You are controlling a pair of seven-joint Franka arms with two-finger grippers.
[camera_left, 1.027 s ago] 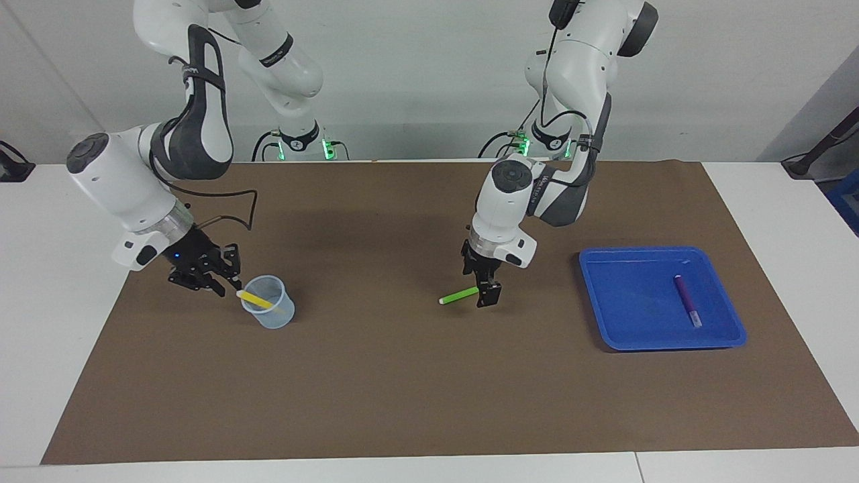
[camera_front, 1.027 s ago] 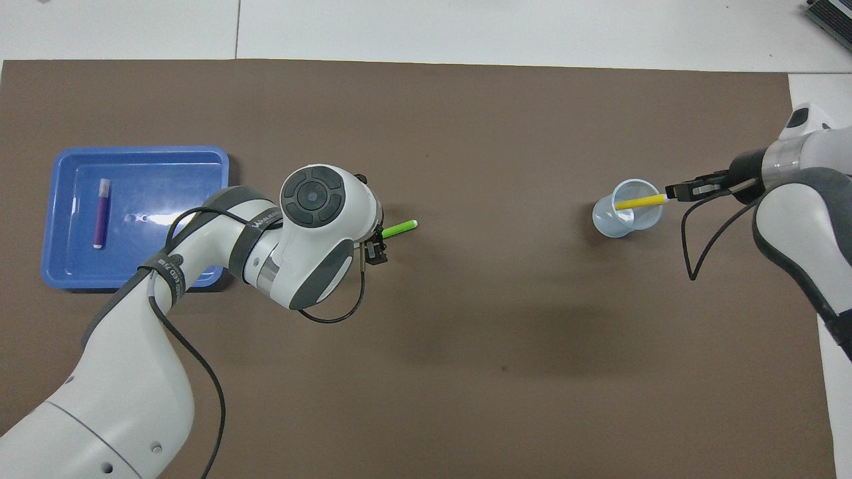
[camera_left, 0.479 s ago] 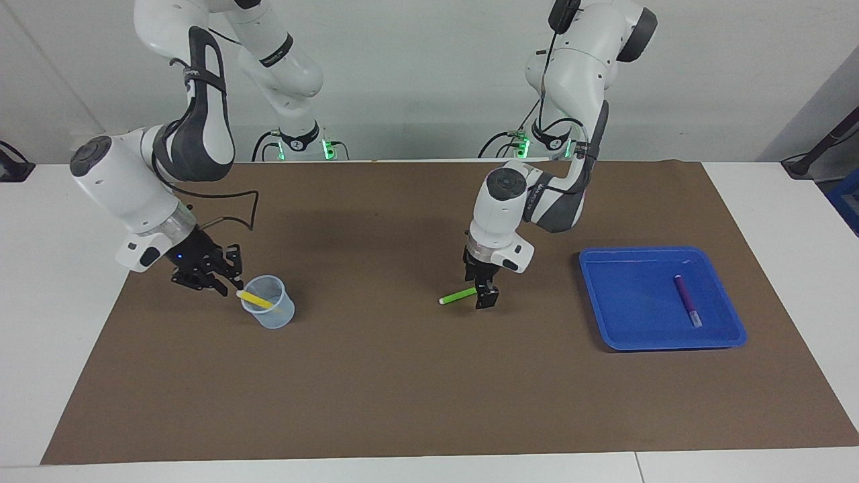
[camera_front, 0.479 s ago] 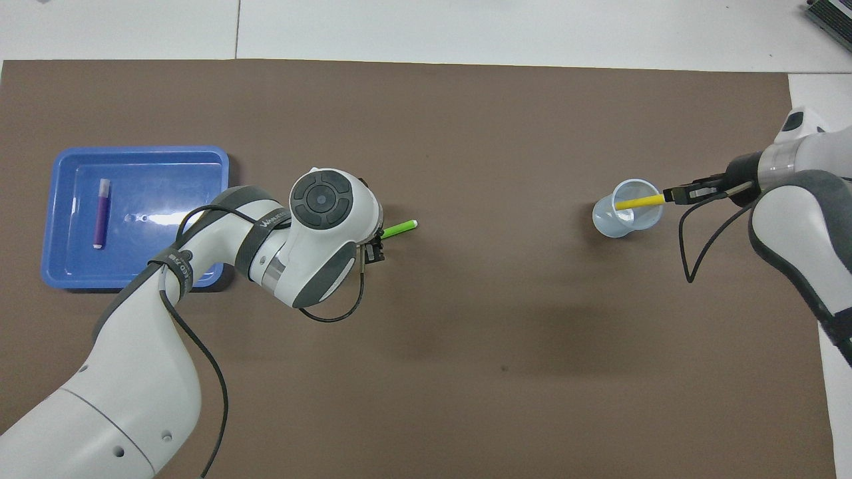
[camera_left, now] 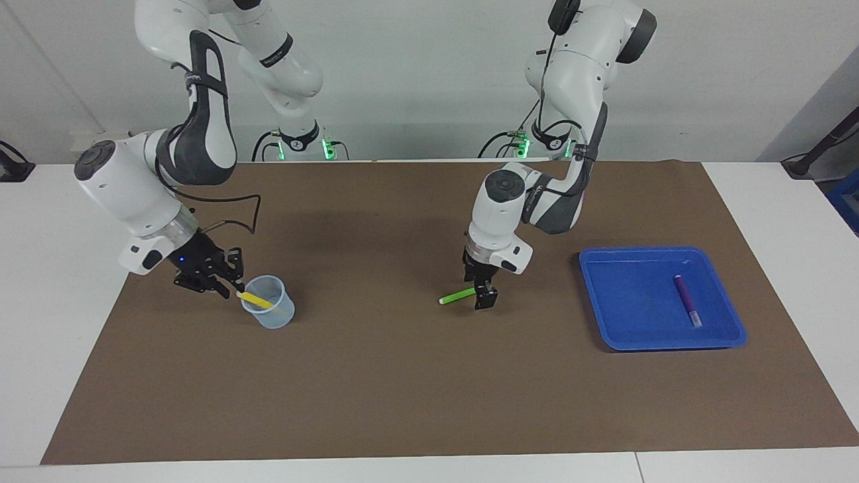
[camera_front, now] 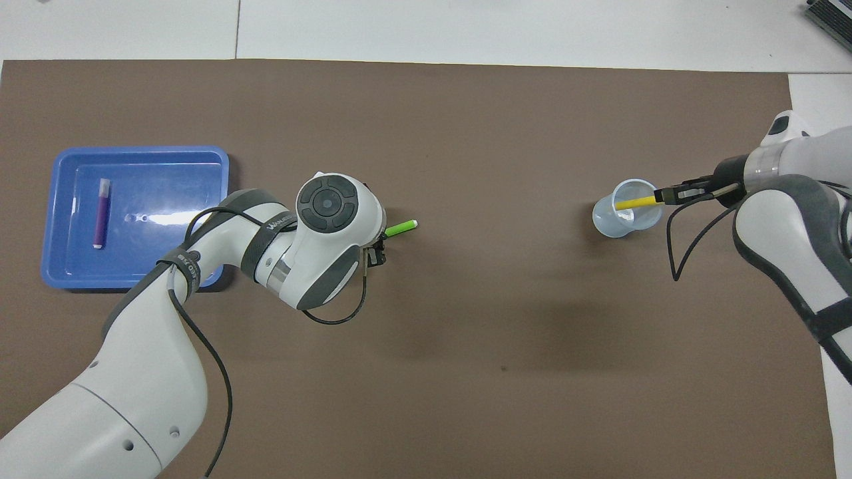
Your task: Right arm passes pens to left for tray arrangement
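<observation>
Brown mat (camera_left: 429, 389) covers white surface (camera_left: 40, 268). Shallow square blue plastic tray (camera_left: 624, 315), left arm's end, holds slim purple pen (camera_left: 687, 300). Translucent bluish cup (camera_left: 272, 310), right arm's end. Right claw (camera_left: 228, 285) part open at yellow pen (camera_left: 256, 300) leaning in cup. Left claw (camera_left: 484, 295) straddles green pen (camera_left: 458, 296) on mat; grip unclear.

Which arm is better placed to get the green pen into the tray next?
Left, probably. The left gripper is down at the green pen's end on the mat, with the tray at its end. The right gripper is part open at the yellow pen at the cup.
</observation>
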